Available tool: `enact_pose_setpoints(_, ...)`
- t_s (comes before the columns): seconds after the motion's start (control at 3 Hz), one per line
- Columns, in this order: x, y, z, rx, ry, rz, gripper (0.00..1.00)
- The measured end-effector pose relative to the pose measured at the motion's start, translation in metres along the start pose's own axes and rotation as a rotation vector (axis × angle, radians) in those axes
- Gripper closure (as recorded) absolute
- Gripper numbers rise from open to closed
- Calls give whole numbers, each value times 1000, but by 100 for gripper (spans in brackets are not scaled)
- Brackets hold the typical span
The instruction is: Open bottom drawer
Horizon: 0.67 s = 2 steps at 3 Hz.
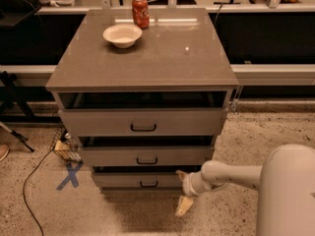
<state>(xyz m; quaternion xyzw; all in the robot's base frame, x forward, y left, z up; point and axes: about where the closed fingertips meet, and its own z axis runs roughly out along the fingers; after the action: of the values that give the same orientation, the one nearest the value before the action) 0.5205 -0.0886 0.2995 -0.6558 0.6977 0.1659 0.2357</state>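
Observation:
The grey cabinet (142,58) has three drawers. The bottom drawer (123,181) is the lowest and shallowest, with a small black bar handle (148,184), and its front stands just proud of the cabinet. My gripper (182,190) is low in front of that drawer's right end, to the right of the handle. Its fingers are spread: one tip (181,173) is by the drawer's upper right edge and the other (184,206) hangs near the floor. It holds nothing.
The top drawer (142,122) and middle drawer (145,155) stand slightly out. A white bowl (122,35) and a red can (141,11) sit on the cabinet top. A cable and a blue X mark (70,175) lie on the floor at the left.

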Motion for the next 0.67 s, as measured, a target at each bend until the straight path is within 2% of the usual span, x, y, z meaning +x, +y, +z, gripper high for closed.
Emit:
enact_pose_setpoints(0.33,-4,-42,49,-2,31,16,0)
enact_pose_setpoints(0.67,-4,-41,53,-4,33,5,0)
